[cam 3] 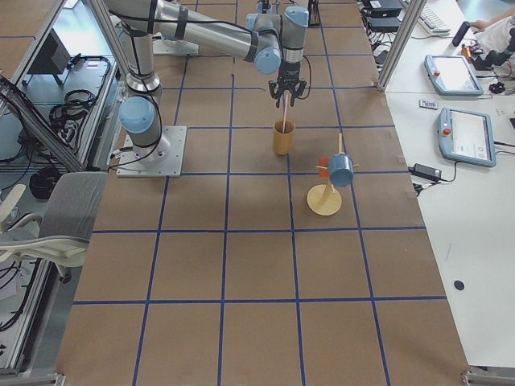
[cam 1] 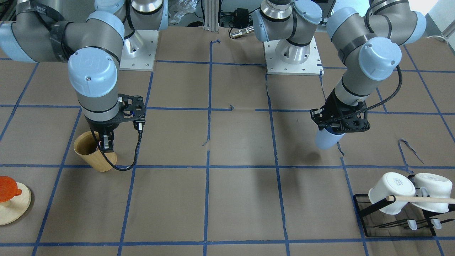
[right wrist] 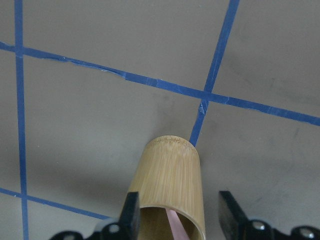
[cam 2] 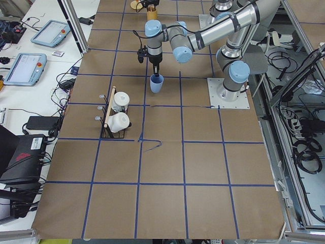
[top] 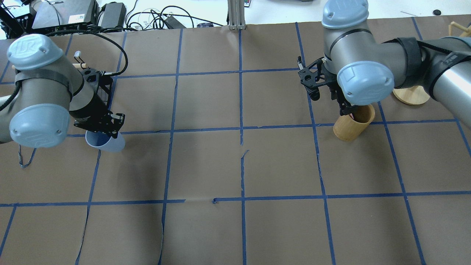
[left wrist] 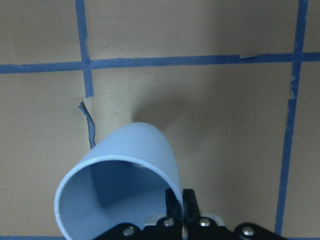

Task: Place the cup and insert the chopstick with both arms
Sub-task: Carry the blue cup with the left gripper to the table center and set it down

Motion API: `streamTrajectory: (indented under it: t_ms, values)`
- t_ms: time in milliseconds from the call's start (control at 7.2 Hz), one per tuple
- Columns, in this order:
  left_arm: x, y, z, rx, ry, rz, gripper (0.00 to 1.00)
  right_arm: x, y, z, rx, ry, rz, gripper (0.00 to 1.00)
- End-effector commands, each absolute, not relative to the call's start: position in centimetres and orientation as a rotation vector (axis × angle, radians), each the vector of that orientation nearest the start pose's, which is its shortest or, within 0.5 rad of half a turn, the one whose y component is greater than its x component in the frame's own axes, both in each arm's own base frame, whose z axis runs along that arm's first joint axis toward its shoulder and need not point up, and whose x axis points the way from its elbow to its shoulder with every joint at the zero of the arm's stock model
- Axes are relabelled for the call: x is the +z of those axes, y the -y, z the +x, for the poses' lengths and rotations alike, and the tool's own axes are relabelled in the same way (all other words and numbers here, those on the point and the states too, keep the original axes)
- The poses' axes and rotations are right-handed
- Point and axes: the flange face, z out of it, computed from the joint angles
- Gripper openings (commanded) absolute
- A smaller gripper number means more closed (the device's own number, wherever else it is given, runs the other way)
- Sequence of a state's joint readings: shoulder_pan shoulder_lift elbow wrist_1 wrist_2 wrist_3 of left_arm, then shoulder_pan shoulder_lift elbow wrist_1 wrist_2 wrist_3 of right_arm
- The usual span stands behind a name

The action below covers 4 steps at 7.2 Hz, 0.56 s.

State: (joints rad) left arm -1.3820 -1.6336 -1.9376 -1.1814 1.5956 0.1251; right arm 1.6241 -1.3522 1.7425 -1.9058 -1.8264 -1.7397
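My left gripper (left wrist: 181, 205) is shut on the rim of the light blue cup (left wrist: 120, 170). It holds the cup tilted a little above the paper, on the robot's left side (top: 106, 143), and the cup also shows in the front view (cam 1: 328, 139). My right gripper (right wrist: 178, 212) is open just above the tan wooden holder (right wrist: 172, 180). Its fingers (right wrist: 131, 210) stand wide apart on either side of the pale pink chopstick (right wrist: 175, 225), which stands in the holder (top: 353, 123). In the right side view the stick (cam 3: 284, 112) reaches up between the fingers.
A black rack (cam 1: 366, 209) with two white mugs (cam 1: 391, 192) and a long wooden rod (cam 1: 423, 200) stands near the left arm's side. A round wooden stand (cam 1: 14, 209) with an orange cup (cam 1: 9, 188) is beyond the holder. Blue tape lines grid the brown paper.
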Motion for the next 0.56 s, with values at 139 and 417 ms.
streamTrajectory:
  t_ms: [139, 417]
  values:
    - [32.8, 53.9, -13.7, 0.016, -3.145, -0.397, 0.0, 33.1, 54.6, 13.6, 0.346, -2.028, -2.564, 0.39]
    - [32.0, 56.6, -23.0, 0.017, -3.171, -0.517, 0.0, 33.2, 54.6, 13.4, 0.35, -2.021, -2.568, 0.32]
